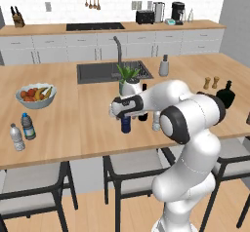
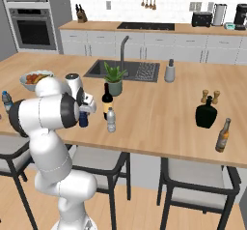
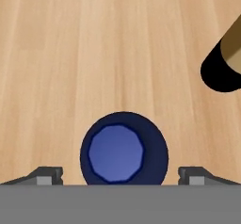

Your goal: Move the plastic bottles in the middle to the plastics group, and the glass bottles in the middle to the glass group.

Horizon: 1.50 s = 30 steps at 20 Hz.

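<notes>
Nearest to us in the hand view is the dark blue bottle [image 3: 123,148], seen from straight above, its cap centred between the two tips of the claw [image 3: 120,175]. The tips stand wide on either side with clear gaps to the bottle, so we read the claw as open and gripping nothing.

Taking the scene from the biggest thing down: the desk [image 1: 73,124] carries everything, and nothing looks sorted yet. The squat black bottle [image 2: 206,115] that marks the glass group sits far to the right of the desk, beside the small shakers [image 2: 210,96]. The tall wine bottle [image 2: 107,102] stands in the middle, well apart from it. The clear bottle with the pale cap [image 2: 111,120] is just beside the wine bottle, also in the middle. The plastics group, two small water bottles [image 1: 22,131], waits at the desk's left end near the fruit bowl [image 1: 35,95].

So we judge all three moves to be left (the blue bottle appears to be first). In the left base view the claw [image 1: 125,115] hangs directly over that blue bottle [image 1: 126,125], and the tips seem low enough to flank its top. A brown bottle [image 2: 222,135] near the right edge belongs to the glass group.
</notes>
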{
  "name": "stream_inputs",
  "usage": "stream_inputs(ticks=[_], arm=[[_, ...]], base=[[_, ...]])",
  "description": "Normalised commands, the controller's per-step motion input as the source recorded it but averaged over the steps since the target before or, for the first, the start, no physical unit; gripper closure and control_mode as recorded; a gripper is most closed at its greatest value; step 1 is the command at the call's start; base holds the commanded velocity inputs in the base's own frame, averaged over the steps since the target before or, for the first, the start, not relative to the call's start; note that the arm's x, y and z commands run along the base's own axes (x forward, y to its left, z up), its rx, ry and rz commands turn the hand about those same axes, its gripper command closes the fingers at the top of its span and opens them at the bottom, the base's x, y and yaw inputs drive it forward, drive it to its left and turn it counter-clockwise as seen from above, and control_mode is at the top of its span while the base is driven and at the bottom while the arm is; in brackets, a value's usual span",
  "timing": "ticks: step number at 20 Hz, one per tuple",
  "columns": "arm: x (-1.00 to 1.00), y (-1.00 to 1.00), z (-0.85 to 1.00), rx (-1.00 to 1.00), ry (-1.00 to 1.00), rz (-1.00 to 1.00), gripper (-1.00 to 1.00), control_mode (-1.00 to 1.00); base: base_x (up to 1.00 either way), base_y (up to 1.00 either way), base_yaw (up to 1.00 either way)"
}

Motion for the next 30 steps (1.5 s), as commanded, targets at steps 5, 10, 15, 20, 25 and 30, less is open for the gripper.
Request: stream_inputs(ticks=[5, 10, 15, 20, 25, 30], arm=[[0.00, 0.00, 0.00, 0.00, 0.00, 0.00, 1.00, -1.00], [-0.40, 0.09, 0.20, 0.02, -0.03, 0.04, 1.00, -1.00], [-0.71, 0.74, 0.54, 0.01, 0.00, 0.26, 1.00, -1.00], [-0.40, 1.00, 0.36, 0.00, 0.03, 0.37, 1.00, -1.00], [-0.15, 1.00, 0.11, 0.00, 0.05, 0.38, 1.00, -1.00], [-0.02, 1.00, 0.03, 0.00, -0.01, 0.33, 1.00, -1.00]], base=[[0.00, 0.00, 0.00], [0.00, 0.00, 0.00], [0.00, 0.00, 0.00], [0.00, 0.00, 0.00], [0.00, 0.00, 0.00], [0.00, 0.00, 0.00]])
